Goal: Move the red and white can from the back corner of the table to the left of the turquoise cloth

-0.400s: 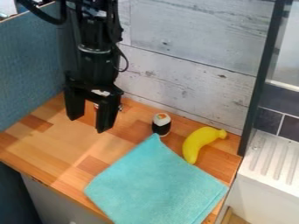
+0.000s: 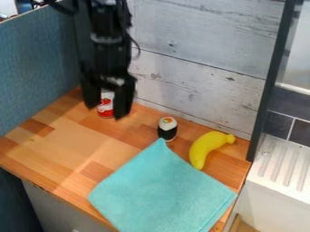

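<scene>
Over the counter (image 2: 66,145), gripper (image 2: 106,113) higher in view, red-and-white can (image 2: 105,108) more exposed

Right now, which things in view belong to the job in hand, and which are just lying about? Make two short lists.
In the job, judging by nearness:
End effector, open
Red-and-white can, seen between its fingers

Lying about on the counter:
Sushi roll
Yellow banana
Turquoise cloth

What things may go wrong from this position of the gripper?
The open gripper hangs close to the red-and-white can, so a finger might knock it if the arm moves sideways. The sushi roll stands upright by a corner of the turquoise cloth; dragging the cloth that way could tip it.
</scene>
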